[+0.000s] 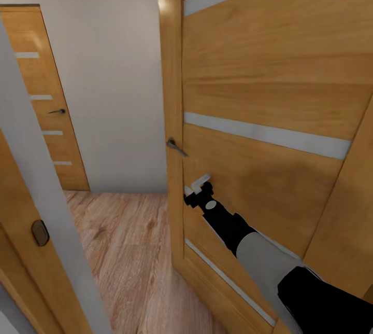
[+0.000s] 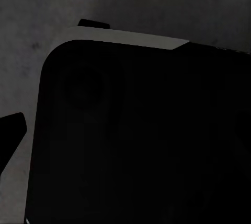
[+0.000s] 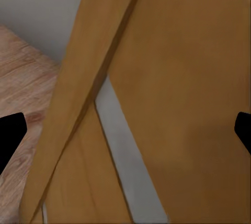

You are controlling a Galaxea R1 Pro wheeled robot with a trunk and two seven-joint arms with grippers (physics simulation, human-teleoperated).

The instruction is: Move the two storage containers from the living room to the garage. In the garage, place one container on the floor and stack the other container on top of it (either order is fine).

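The two storage containers are out of view. My right arm reaches forward to a tan wooden door (image 1: 269, 90) with pale grey stripes. My right gripper (image 1: 199, 188) sits close to the door's face, just below its dark lever handle (image 1: 176, 147). In the right wrist view the right gripper (image 3: 125, 132) is open, its black fingertips (image 3: 10, 135) far apart at the picture's sides, with only the door panel (image 3: 178, 78) between them. In the left wrist view my left gripper (image 2: 125, 130) looks open, one fingertip (image 2: 11, 130) at the edge, above a dark rounded black body (image 2: 136, 130).
The door's free edge (image 1: 171, 116) stands ajar beside a gap onto light wood-plank floor (image 1: 129, 251). A second striped door (image 1: 49, 111) is shut at the far left in a pale wall (image 1: 114, 64). A tan door frame (image 1: 36, 194) with a latch plate (image 1: 40, 232) is close on my left.
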